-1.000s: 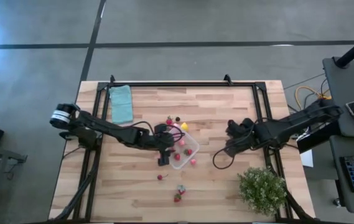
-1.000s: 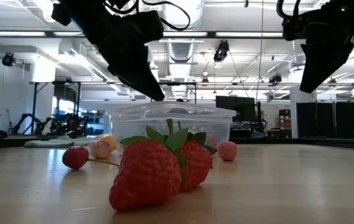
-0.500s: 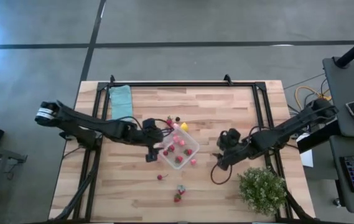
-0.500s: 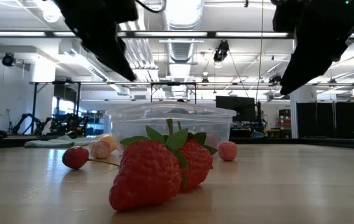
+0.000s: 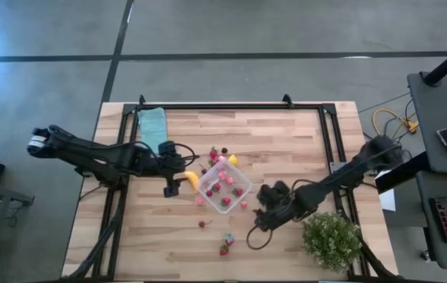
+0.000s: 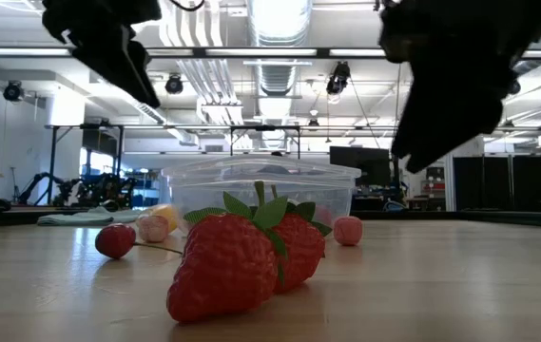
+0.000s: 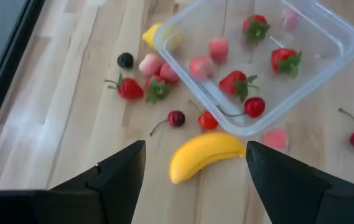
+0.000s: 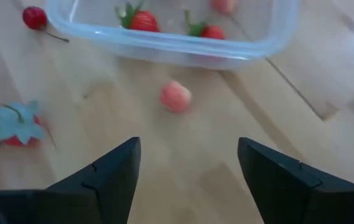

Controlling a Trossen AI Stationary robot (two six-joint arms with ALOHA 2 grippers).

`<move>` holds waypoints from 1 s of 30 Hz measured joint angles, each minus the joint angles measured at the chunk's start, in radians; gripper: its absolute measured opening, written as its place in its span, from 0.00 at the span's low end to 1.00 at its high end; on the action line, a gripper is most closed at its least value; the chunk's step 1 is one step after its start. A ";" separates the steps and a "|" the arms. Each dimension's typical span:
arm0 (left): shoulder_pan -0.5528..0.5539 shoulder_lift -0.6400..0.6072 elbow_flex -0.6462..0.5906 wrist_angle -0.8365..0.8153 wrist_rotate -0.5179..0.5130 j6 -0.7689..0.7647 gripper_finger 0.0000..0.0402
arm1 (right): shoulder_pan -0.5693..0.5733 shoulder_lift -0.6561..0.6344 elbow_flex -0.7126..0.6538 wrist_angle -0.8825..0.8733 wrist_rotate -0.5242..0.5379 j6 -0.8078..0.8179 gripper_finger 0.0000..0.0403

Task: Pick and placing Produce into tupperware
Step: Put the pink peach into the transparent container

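The clear tupperware [image 5: 225,189] stands mid-table with several red strawberries and pink pieces inside [image 7: 236,81]. More produce lies around it: a yellow banana [image 7: 204,152] at its left side, berries and cherries [image 7: 142,87] beyond it, a pink piece [image 8: 175,96] on its near side, and two strawberries [image 6: 241,256] toward the near edge. My left gripper [image 5: 174,185] hovers open left of the tub, with the banana ahead between its fingers [image 7: 192,180]. My right gripper [image 5: 261,222] hovers open at the tub's near right, facing the pink piece [image 8: 189,180].
A folded teal cloth [image 5: 153,130] lies at the far left corner. A bushy green potted plant [image 5: 331,240] stands at the near right corner, close to my right arm. A cherry [image 5: 202,224] and leafy strawberries [image 8: 12,127] lie on the near side of the tub.
My left gripper has drawn back from over the tub toward the table's left, and a yellow banana now shows on the wood between it and the tub. My right gripper has travelled toward the table's left and near edge, closing on the tub.
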 joint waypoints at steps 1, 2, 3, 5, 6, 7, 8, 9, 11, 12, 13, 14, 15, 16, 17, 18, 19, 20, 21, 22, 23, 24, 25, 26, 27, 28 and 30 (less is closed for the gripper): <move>0.000 -0.015 -0.017 0.002 0.001 0.000 0.65 | 0.000 0.031 0.033 0.000 0.000 -0.003 0.65; 0.000 -0.026 -0.030 -0.007 0.000 0.000 0.65 | 0.000 0.062 0.065 -0.014 0.000 -0.003 0.65; -0.001 -0.035 -0.040 -0.007 0.000 0.000 0.65 | 0.000 0.088 0.094 -0.043 0.000 0.007 0.64; -0.001 -0.057 -0.067 0.004 0.000 0.000 0.65 | 0.000 0.142 0.159 -0.120 0.000 0.039 0.64; -0.001 -0.066 -0.081 -0.005 0.000 0.000 0.65 | 0.000 0.162 0.188 -0.152 0.000 0.062 0.64; -0.001 -0.074 -0.090 -0.002 0.000 0.000 0.65 | 0.001 0.181 0.212 -0.190 0.000 0.083 0.64; -0.001 -0.083 -0.099 0.007 0.000 0.001 0.65 | 0.002 0.198 0.234 -0.230 0.001 0.104 0.64; -0.001 -0.093 -0.108 0.004 0.002 0.000 0.65 | 0.002 0.210 0.253 -0.251 0.002 0.122 0.64; -0.002 -0.107 -0.120 -0.003 0.005 0.000 0.65 | 0.002 0.225 0.280 -0.268 0.006 0.157 0.64; -0.002 -0.113 -0.123 0.004 0.005 0.001 0.65 | 0.002 0.229 0.287 -0.278 0.006 0.171 0.64; -0.001 -0.122 -0.129 0.004 0.005 0.001 0.65 | 0.002 0.230 0.295 -0.278 0.008 0.183 0.64; -0.002 -0.129 -0.135 -0.006 0.004 0.001 0.65 | 0.002 0.230 0.298 -0.269 0.009 0.193 0.63; -0.001 -0.135 -0.136 -0.007 0.002 0.001 0.65 | 0.002 0.230 0.299 -0.269 0.008 0.201 0.63; -0.002 -0.141 -0.139 0.002 -0.005 0.001 0.65 | 0.002 0.230 0.298 -0.275 0.007 0.208 0.63; -0.001 -0.148 -0.144 0.004 -0.010 0.002 0.65 | 0.002 0.230 0.296 -0.277 0.004 0.209 0.63; -0.001 -0.154 -0.148 -0.005 -0.013 0.002 0.65 | 0.002 0.231 0.295 -0.284 0.002 0.207 0.63; -0.001 -0.156 -0.149 -0.006 -0.021 0.002 0.65 | 0.002 0.231 0.294 -0.300 0.001 0.197 0.63; -0.001 -0.157 -0.150 0.000 -0.035 0.003 0.65 | 0.002 0.231 0.292 -0.308 -0.001 0.192 0.63; -0.002 -0.159 -0.153 0.002 -0.046 0.010 0.65 | 0.002 0.231 0.292 -0.307 -0.010 0.190 0.63; -0.002 -0.162 -0.155 -0.005 -0.052 0.022 0.65 | 0.002 0.231 0.292 -0.303 -0.024 0.193 0.63; -0.001 -0.163 -0.156 -0.004 -0.061 0.036 0.65 | 0.002 0.229 0.292 -0.304 -0.037 0.203 0.63; -0.001 -0.163 -0.155 0.001 -0.064 0.052 0.65 | 0.000 0.228 0.292 -0.304 -0.046 0.212 0.63; -0.001 -0.161 -0.155 0.001 -0.068 0.063 0.65 | 0.000 0.226 0.293 -0.304 -0.052 0.220 0.62; -0.001 -0.160 -0.155 -0.002 -0.076 0.078 0.65 | 0.000 0.225 0.296 -0.304 -0.052 0.229 0.62; -0.002 -0.160 -0.156 -0.002 -0.085 0.086 0.65 | 0.000 0.225 0.298 -0.303 -0.052 0.236 0.62; -0.002 -0.160 -0.156 0.005 -0.091 0.093 0.65 | 0.000 0.225 0.299 -0.304 -0.052 0.239 0.63; -0.002 -0.160 -0.160 0.018 -0.092 0.111 0.65 | 0.000 0.225 0.304 -0.303 -0.051 0.231 0.63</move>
